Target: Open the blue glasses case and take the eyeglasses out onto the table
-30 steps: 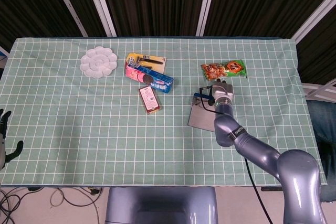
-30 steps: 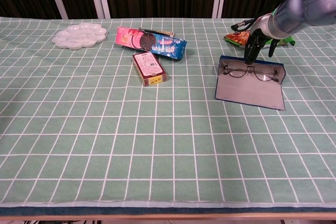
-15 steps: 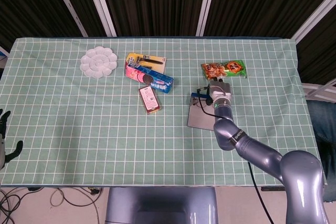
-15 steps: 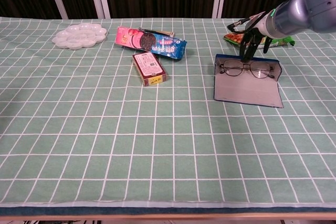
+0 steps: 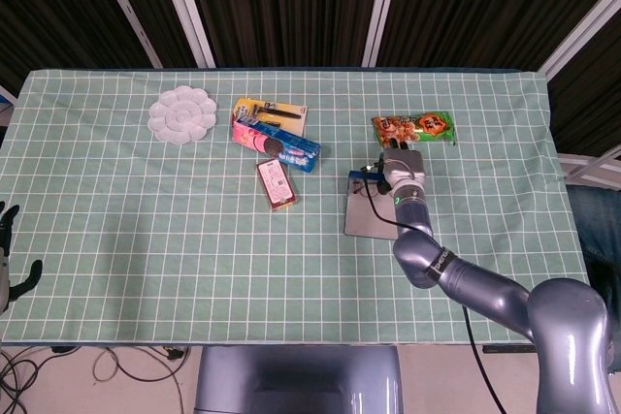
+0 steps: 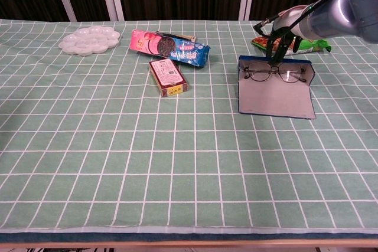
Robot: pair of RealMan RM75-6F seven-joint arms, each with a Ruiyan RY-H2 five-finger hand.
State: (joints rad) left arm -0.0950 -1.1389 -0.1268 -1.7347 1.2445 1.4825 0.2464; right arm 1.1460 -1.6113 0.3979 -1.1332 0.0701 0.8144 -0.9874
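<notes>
We see our right hand reaching down over the far edge of the open case, its dark fingers near the bridge of the glasses. The glasses sit directly beneath the hand, against the case's raised blue back wall, with the grey flap lying flat on the near side of the hand. Just beyond the hand lies a snack bag. Well off to the hand's left are a red box, a blue biscuit pack and, farther still, a white palette.

The bench is covered by a pale green cloth with a white grid, lying smooth. Behind it the room is dark, with black slatted panels crossed by white bars.

Our left hand shows only at the head view's left edge, off the bench, fingers apart and holding nothing.
</notes>
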